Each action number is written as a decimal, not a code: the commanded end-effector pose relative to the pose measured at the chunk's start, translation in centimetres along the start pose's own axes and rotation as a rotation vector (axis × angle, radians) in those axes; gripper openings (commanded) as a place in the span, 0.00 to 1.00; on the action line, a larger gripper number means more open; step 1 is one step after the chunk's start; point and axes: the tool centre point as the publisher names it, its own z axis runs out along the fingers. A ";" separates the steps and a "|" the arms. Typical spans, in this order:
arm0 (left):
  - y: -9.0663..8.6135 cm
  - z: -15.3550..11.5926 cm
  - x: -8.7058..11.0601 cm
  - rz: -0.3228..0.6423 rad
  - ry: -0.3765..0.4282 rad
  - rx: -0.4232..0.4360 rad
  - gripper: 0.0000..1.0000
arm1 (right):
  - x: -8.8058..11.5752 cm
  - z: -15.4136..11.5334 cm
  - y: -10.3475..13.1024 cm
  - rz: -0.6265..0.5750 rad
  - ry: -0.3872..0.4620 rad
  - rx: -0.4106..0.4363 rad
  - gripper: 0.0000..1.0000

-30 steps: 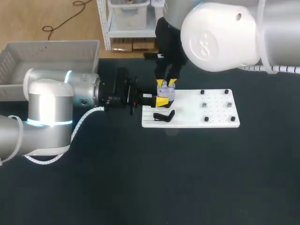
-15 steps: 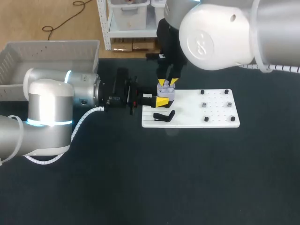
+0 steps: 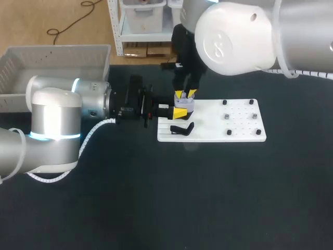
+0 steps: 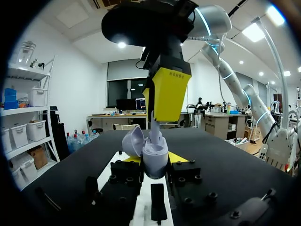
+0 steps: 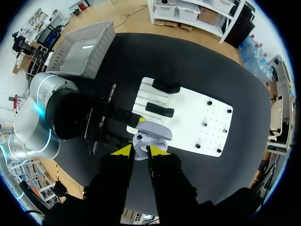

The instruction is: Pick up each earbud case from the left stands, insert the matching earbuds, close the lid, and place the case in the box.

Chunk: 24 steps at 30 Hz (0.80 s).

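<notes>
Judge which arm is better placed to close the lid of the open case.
Probably right: the right gripper sits just above the open earbud case; the left gripper is shut on it.

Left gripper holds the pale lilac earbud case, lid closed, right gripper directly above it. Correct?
No: the lid is open, per the left wrist view. The left gripper does hold the pale lilac earbud case, right gripper directly above it.

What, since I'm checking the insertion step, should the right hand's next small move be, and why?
Probably ease the right hand straight down a little to seat the earbud. It pinches the earbud just over the open case, lid tipped back, which the left hand grips from both sides; the earbud's tip seems only just inside.
</notes>
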 end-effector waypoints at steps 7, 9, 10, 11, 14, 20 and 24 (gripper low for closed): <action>-0.1 0.0 0.0 0.003 -0.002 -0.005 0.00 | -0.4 0.2 -0.1 -0.008 0.021 -0.006 0.00; -0.1 0.0 0.0 0.003 -0.002 -0.005 0.00 | -0.4 0.4 -0.2 -0.008 0.025 -0.005 0.00; -0.1 0.0 0.0 0.003 -0.002 -0.005 0.00 | -0.4 0.4 -0.2 -0.007 0.027 -0.005 0.00; -0.1 0.0 0.0 0.003 -0.002 -0.005 0.00 | -0.4 0.4 -0.2 -0.007 0.027 -0.005 0.00; -0.1 0.0 0.0 0.003 -0.002 -0.005 0.00 | -0.5 0.4 -0.2 -0.007 0.029 -0.005 0.00; -0.1 0.0 0.0 0.003 -0.002 -0.005 0.00 | -0.5 0.6 -0.2 -0.006 0.037 -0.002 0.00; -0.1 0.0 0.0 0.003 -0.002 -0.005 0.00 | -0.5 0.8 -0.2 -0.005 0.042 -0.001 0.00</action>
